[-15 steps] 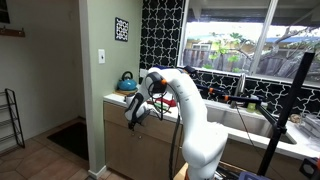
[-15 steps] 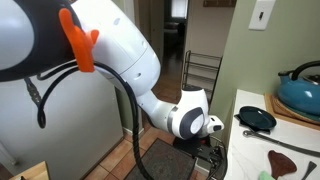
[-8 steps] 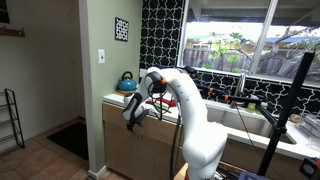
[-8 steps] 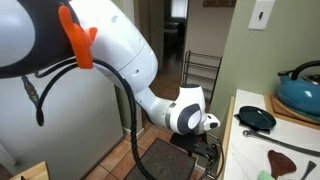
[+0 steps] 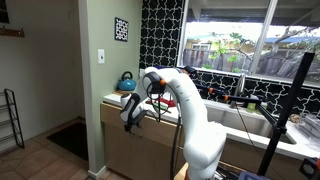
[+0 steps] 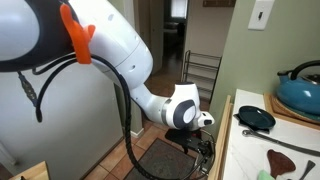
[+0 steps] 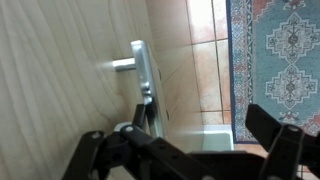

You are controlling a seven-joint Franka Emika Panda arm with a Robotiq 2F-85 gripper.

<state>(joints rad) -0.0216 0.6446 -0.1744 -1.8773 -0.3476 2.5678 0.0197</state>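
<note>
In the wrist view my gripper (image 7: 190,150) is open, and its dark fingers (image 7: 283,140) stand wide apart with a drawer handle between them. Just beside the left-hand finger the silver metal handle (image 7: 141,68) sticks out of a light wooden drawer front (image 7: 60,60). In both exterior views the gripper (image 5: 129,116) (image 6: 206,148) hangs in front of the cabinet, just below the counter edge (image 5: 120,101). I cannot tell whether a finger touches the handle.
On the counter stand a blue kettle (image 5: 127,81) (image 6: 300,92), a small black pan (image 6: 258,118) and a brown spatula (image 6: 283,160). A patterned rug (image 7: 285,50) lies on the tiled floor. A metal rack (image 6: 203,72) stands behind, and a sink (image 5: 250,118) farther along.
The wrist and gripper have shifted slightly outward from the cabinet front. The jaws have stayed open.
</note>
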